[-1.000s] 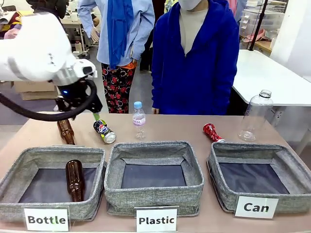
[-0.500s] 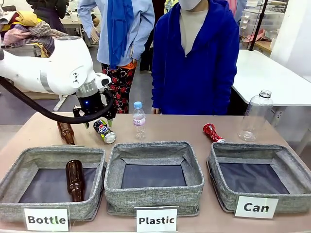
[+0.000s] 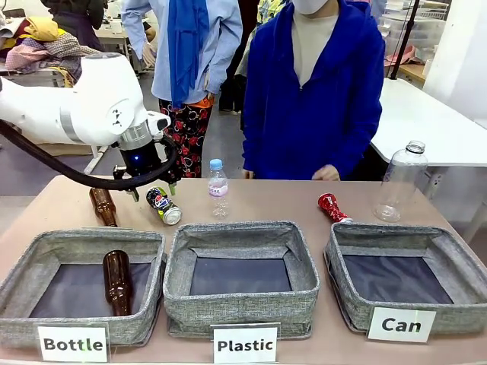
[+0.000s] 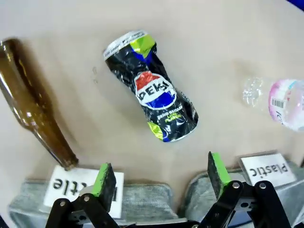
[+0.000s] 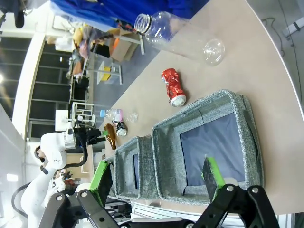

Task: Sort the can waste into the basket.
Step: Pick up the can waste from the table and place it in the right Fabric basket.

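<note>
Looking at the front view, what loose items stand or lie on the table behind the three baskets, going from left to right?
brown glass bottle → dark blue-black can → small clear bottle with blue cap → crushed red can → large clear plastic bottle

Dark can [image 3: 163, 206]: blue-black with silver ends and colourful print, dented; lies on its side on the table [image 3: 259, 199], left of centre, far half.
Red can [image 3: 332, 207]: crushed; lies tilted just behind the basket's far left corner.
Basket [image 3: 403, 232]: grey woven fabric, dark lining, white "Can" card; near right.
</note>
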`<state>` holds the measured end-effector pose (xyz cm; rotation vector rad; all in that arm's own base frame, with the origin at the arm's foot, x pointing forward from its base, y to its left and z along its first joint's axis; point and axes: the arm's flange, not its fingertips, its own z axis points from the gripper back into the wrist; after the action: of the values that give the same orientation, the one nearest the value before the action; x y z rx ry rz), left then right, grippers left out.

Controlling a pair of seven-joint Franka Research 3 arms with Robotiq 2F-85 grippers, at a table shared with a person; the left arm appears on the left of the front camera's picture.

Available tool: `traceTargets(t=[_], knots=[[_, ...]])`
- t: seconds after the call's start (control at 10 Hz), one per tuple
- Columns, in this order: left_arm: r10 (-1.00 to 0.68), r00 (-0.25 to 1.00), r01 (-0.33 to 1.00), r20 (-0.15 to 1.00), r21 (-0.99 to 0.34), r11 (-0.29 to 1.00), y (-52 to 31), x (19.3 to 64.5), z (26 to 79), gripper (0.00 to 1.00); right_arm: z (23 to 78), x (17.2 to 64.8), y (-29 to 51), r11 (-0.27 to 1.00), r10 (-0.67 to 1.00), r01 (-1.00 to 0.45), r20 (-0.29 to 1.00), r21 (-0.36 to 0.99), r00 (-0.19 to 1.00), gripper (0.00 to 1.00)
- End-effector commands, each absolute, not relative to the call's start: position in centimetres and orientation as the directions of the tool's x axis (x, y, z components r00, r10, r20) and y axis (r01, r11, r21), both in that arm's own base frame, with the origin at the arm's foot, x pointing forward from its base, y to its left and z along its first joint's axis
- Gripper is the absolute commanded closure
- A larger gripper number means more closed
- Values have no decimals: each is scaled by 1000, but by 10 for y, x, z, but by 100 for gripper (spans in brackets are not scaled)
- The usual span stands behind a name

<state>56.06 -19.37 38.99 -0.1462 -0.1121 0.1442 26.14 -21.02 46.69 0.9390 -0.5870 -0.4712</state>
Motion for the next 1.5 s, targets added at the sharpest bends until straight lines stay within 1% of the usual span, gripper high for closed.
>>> traceTargets(t=[0.0, 0.1, 0.2, 0.4, 0.6, 0.8, 1.1, 1.4], knots=[[457, 888, -430, 53, -256, 866, -202, 557, 394, 0, 467, 264, -212, 509, -606, 84, 288, 856, 741, 0], [535, 844, -508, 39, -267, 819, -205, 560, 391, 0, 467, 264, -212, 509, -606, 84, 288, 856, 741, 0], [624, 778, -589, 67, -268, 763, -207, 567, 387, 0, 467, 264, -212, 509, -606, 84, 288, 856, 741, 0], [659, 745, -627, 107, -226, 745, -212, 578, 379, 0, 467, 264, -212, 509, -606, 84, 288, 856, 741, 0], [645, 753, -618, 128, -197, 761, -212, 586, 377, 0, 467, 264, -212, 509, -606, 84, 288, 856, 741, 0], [586, 804, -567, 103, -166, 807, -212, 598, 369, 0, 467, 264, -212, 509, -606, 84, 288, 856, 741, 0], [583, 809, -572, 78, -132, 810, -207, 624, 343, 0, 467, 264, -212, 509, -606, 84, 288, 856, 741, 0], [590, 806, -586, 40, -85, 806, -198, 631, 321, 0, 467, 264, -212, 509, -606, 84, 288, 856, 741, 0]])
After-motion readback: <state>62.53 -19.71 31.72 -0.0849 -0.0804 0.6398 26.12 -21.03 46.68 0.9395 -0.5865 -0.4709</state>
